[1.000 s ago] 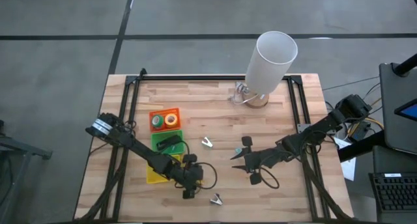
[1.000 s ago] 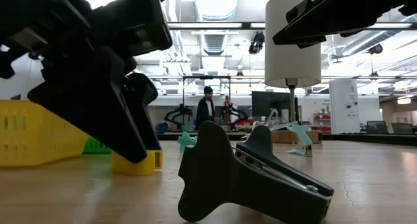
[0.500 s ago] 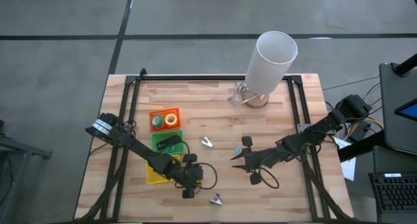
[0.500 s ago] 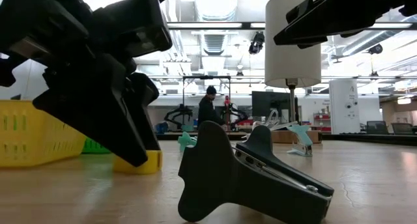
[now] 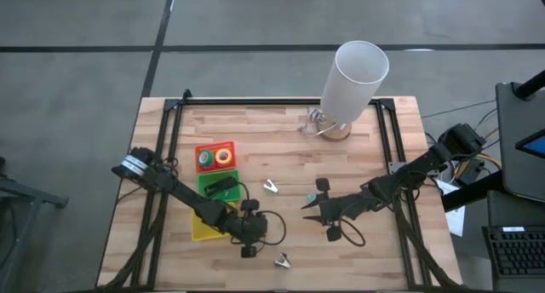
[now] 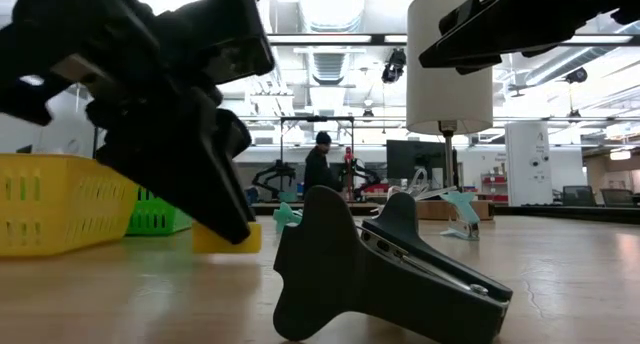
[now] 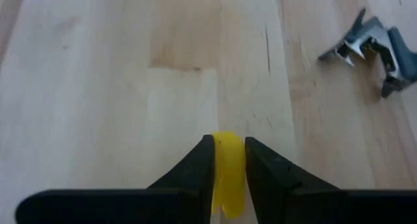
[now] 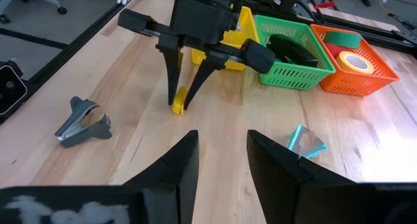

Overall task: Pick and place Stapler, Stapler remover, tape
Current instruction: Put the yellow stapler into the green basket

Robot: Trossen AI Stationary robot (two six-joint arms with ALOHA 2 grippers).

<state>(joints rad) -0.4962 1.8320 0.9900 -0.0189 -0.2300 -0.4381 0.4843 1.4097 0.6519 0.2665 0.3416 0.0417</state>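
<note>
My left gripper [image 5: 248, 246] is near the table's front, right of the yellow tray [image 5: 201, 232], and is shut on a small yellow tape roll [image 7: 227, 178]. The roll also shows in the right wrist view [image 8: 178, 101] and the low view [image 6: 226, 240]. My right gripper [image 5: 308, 209] is open and empty right of centre, facing the left gripper. The black stapler [image 5: 223, 184] lies in the green tray [image 8: 294, 68]. A yellow roll [image 5: 224, 157] and a green roll [image 5: 205, 159] lie in the orange tray [image 5: 213, 145]. My left gripper pinches the yellow tape roll [image 7: 227, 160] between its two fingers, at their free ends [image 8: 174, 87]. The fingers come from above, pointing down at the table. The roll sits at the fingertips just at the tabletop; whether it touches the wood I cannot tell.
A grey staple remover [image 5: 283, 261] lies near the front edge and looms dark in the low view [image 6: 380, 274]. A teal and silver one [image 5: 271, 186] lies mid-table. A white lamp [image 5: 358, 71] stands at the far edge. A person [image 6: 320, 169] stands in the room behind.
My left gripper has shifted a little and has just closed on the yellow roll. In the low view the roll now shows higher and farther right, and more of the green tray shows behind it. My right gripper has kept still.
</note>
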